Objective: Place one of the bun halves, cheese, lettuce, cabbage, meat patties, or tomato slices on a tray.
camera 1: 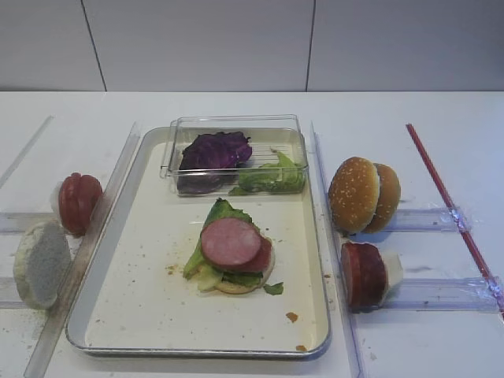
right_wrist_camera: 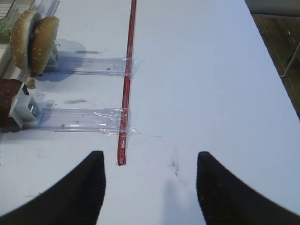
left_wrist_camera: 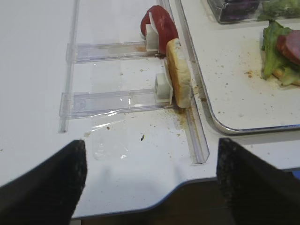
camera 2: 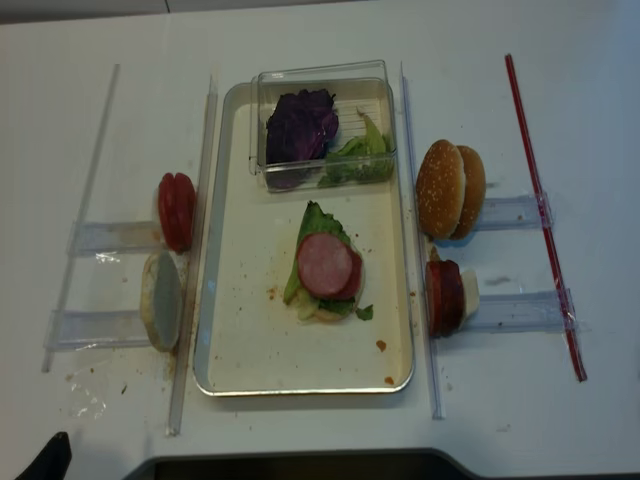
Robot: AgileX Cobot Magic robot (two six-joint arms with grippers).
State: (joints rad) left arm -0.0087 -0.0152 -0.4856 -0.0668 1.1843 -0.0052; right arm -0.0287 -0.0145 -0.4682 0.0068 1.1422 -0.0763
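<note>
A clear plastic box [camera 1: 236,153] holding the cabbage [camera 1: 214,151] and lettuce [camera 1: 272,178] occupies the far end of the tray [camera 1: 157,315]; mid-tray, a meat patty [camera 1: 231,242] tops a stack of lettuce and bun. The bun halves [camera 1: 362,194] stand on edge right of the tray, the tomato slices [camera 1: 79,202] left. The right gripper [right_wrist_camera: 150,187] hovers over bare table beside a red strip [right_wrist_camera: 126,84], jaws released and empty; the left gripper [left_wrist_camera: 150,180] hangs at the near table edge, also spread and empty.
</note>
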